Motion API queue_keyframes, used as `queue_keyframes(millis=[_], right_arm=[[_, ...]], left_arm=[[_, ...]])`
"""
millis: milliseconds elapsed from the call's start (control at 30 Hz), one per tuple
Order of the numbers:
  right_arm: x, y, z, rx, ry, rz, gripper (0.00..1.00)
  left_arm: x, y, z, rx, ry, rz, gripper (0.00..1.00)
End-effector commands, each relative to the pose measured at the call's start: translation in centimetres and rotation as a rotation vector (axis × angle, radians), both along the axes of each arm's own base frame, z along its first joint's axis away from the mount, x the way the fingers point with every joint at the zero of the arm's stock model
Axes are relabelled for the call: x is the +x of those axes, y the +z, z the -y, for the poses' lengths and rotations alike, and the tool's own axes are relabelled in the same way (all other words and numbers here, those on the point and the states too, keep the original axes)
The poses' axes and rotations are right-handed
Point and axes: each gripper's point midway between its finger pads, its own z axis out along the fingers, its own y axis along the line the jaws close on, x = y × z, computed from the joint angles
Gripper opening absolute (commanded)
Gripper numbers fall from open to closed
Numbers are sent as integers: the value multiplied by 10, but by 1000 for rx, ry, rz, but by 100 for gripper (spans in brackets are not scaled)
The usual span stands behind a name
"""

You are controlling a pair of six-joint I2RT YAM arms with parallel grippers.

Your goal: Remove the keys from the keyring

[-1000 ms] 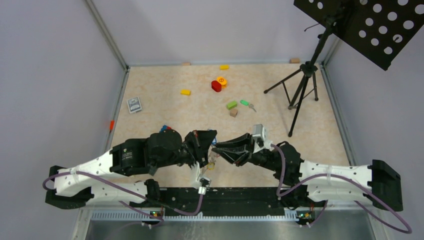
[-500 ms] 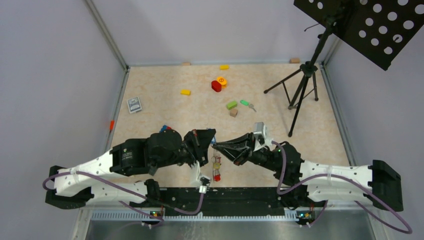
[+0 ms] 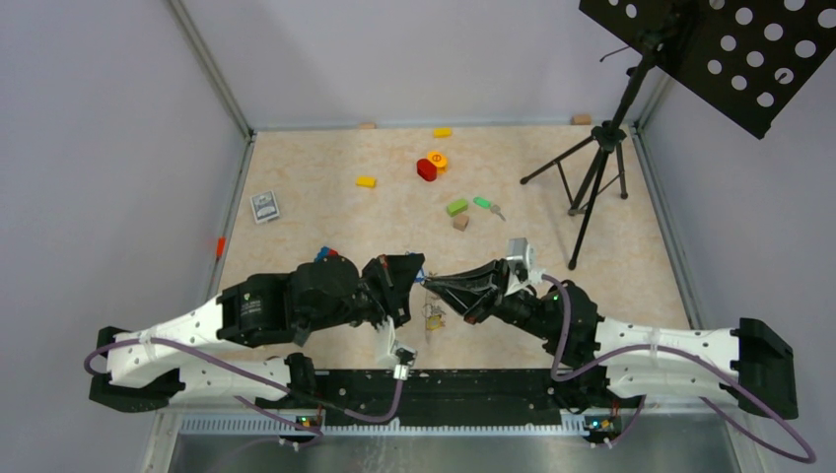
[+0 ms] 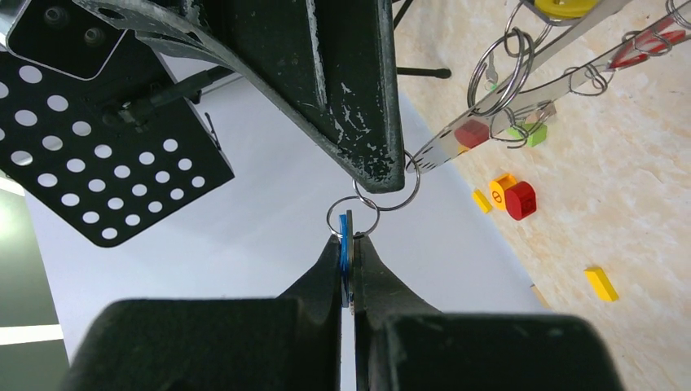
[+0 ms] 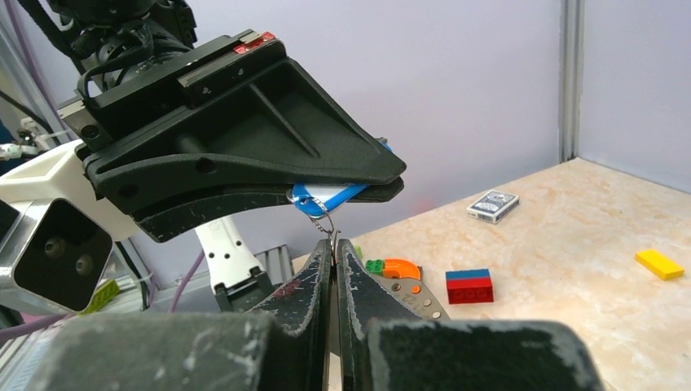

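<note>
My left gripper [image 3: 414,277] is shut on the blue key [image 4: 343,232], gripping its blue head [image 5: 322,198]. A small metal ring [image 5: 323,213] runs through that head and links to a larger ring [image 4: 387,209]. My right gripper [image 3: 430,283] meets the left one tip to tip and is shut on that ring, as its wrist view shows [image 5: 334,244]. The grey strap of the keyring [image 4: 521,88] hangs from the rings with more rings and a red key head [image 4: 644,47]. The bunch [image 3: 433,315] dangles below the grippers.
A lone green-headed key [image 3: 483,203], a green brick [image 3: 456,207], a red and yellow toy [image 3: 430,166], a yellow brick [image 3: 366,181] and a card deck [image 3: 264,206] lie farther back. A black tripod [image 3: 592,187] stands at the right. An orange curved piece [image 5: 399,267] and a red-blue brick [image 5: 468,285] lie near the left arm.
My right gripper has shifted slightly and still sits tip to tip with the left. The hanging bunch has swung and risen a little.
</note>
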Motion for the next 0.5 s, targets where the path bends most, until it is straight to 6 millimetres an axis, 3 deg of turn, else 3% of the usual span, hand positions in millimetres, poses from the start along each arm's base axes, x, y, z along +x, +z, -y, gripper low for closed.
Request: queue_keyframes(millis=[0, 467], right_arm=[[10, 11, 9, 41, -55, -19, 0], [24, 16, 27, 78, -158, -44, 0]], left_arm=[[-1, 16, -4, -74, 8, 5, 0], [0, 5, -9, -72, 32, -22, 0]])
